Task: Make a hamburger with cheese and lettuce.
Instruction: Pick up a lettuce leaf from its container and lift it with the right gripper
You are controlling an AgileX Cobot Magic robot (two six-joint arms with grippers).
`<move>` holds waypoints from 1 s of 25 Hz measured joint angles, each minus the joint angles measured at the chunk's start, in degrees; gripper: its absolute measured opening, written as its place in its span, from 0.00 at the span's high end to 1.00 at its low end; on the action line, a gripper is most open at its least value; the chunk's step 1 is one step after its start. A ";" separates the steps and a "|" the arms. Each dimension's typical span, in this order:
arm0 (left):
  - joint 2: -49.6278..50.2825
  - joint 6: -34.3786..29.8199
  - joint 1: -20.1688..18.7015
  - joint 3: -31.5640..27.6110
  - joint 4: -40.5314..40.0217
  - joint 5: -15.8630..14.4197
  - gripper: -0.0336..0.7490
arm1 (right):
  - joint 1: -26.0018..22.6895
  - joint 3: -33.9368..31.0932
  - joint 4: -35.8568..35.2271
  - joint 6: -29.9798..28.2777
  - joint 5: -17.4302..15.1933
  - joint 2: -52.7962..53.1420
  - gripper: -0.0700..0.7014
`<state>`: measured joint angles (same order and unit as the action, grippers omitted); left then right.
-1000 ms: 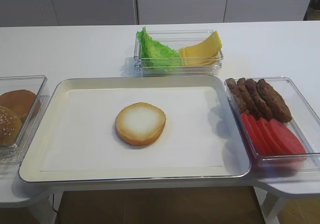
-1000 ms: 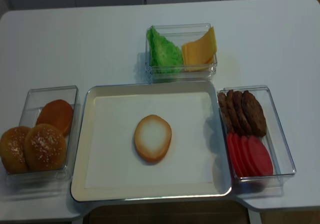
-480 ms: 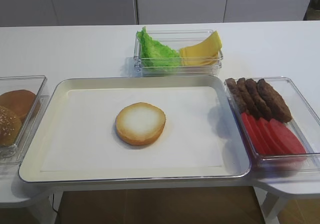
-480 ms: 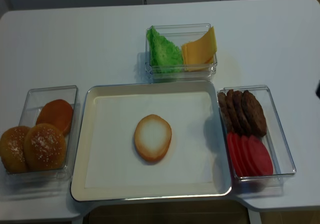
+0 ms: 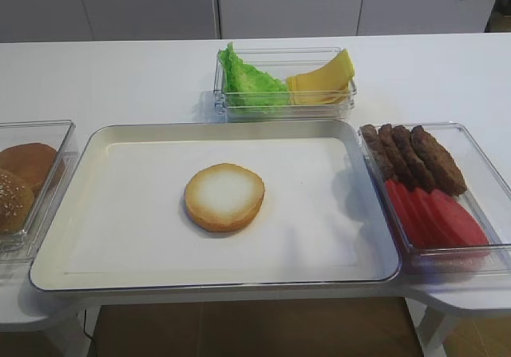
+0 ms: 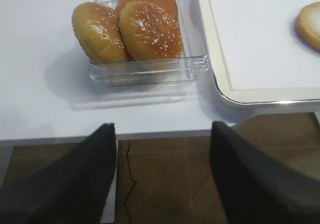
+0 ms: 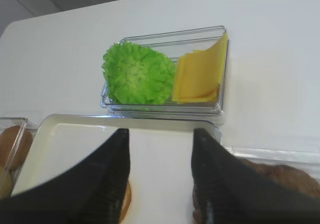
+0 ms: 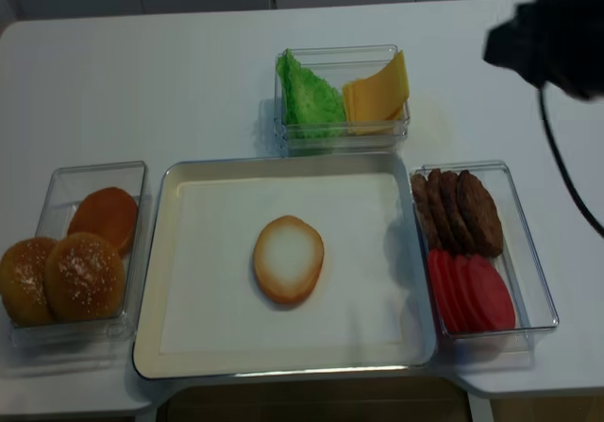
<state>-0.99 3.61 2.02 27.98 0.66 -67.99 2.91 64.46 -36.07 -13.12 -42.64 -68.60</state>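
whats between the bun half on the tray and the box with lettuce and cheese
Only bare tray liner and its far rim lie between the bun half and the clear box; the realsense high view shows it.

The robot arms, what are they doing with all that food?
They are making a burger, but it has barely begun. Only the flat bun half lies on the white tray, with nothing on it. The lettuce and cheese sit in their clear box at the back. The right gripper hangs in the air with open jaws, facing that box and holding nothing. The left gripper is open too, near the domed buns.
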 joint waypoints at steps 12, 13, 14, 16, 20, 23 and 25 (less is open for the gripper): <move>0.00 0.00 0.00 0.00 0.00 0.00 0.40 | 12.55 25.93 -0.12 -3.26 3.27 -34.31 0.51; 0.00 0.00 0.00 0.00 0.00 0.00 0.40 | 13.25 27.84 -0.24 -3.26 3.27 -36.70 0.51; 0.00 0.00 0.00 0.00 0.00 0.00 0.40 | 13.71 30.07 -0.24 -3.49 3.27 -38.59 0.51; 0.00 0.00 0.00 0.00 0.00 0.00 0.40 | 14.61 33.72 -0.73 -3.70 3.27 -42.58 0.51; 0.00 0.00 0.00 0.00 0.00 0.00 0.40 | 15.76 39.09 -1.31 -3.70 3.42 -48.08 0.51; 0.00 0.00 0.00 0.00 0.00 0.00 0.40 | 15.97 40.96 -2.62 -3.70 4.15 -50.40 0.51; 0.00 0.00 0.00 0.00 0.00 0.00 0.40 | 15.97 41.65 -4.27 -4.52 4.52 -51.57 0.51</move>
<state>-0.99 3.61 2.02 27.98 0.66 -67.99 18.89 106.12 -40.34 -17.65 -38.12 -120.17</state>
